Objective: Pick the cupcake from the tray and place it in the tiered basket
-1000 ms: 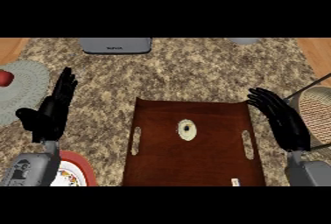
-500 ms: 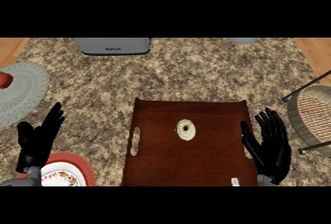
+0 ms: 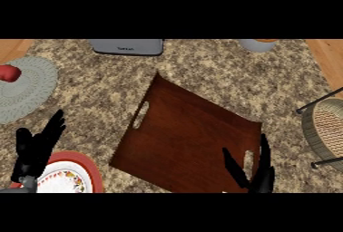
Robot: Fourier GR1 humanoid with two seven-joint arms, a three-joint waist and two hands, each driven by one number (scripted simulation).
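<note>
The dark brown wooden tray (image 3: pixel 188 136) lies skewed on the speckled counter, one corner pointing up the view, with handle slots on its left and right sides. No cupcake shows on it or anywhere else. The wire tiered basket (image 3: pixel 327 129) with a woven floor stands at the right edge. My right hand (image 3: pixel 258 174) is open at the lower edge, fingers straight over the tray's right handle slot, holding nothing. At the lower left my left hand (image 3: pixel 36 147) is open, off the tray and beside a plate.
A red-rimmed patterned plate (image 3: pixel 67 174) sits at the lower left under my left hand. A grey-green round mat (image 3: pixel 26 88) with a red apple (image 3: pixel 8 72) lies at the left. A grey toaster (image 3: pixel 127 46) and a cup (image 3: pixel 258 44) stand along the far edge.
The tray has turned from square to skewed and the cupcake is gone from view. Both hands have sunk toward the lower edge, the right now over the tray's right side.
</note>
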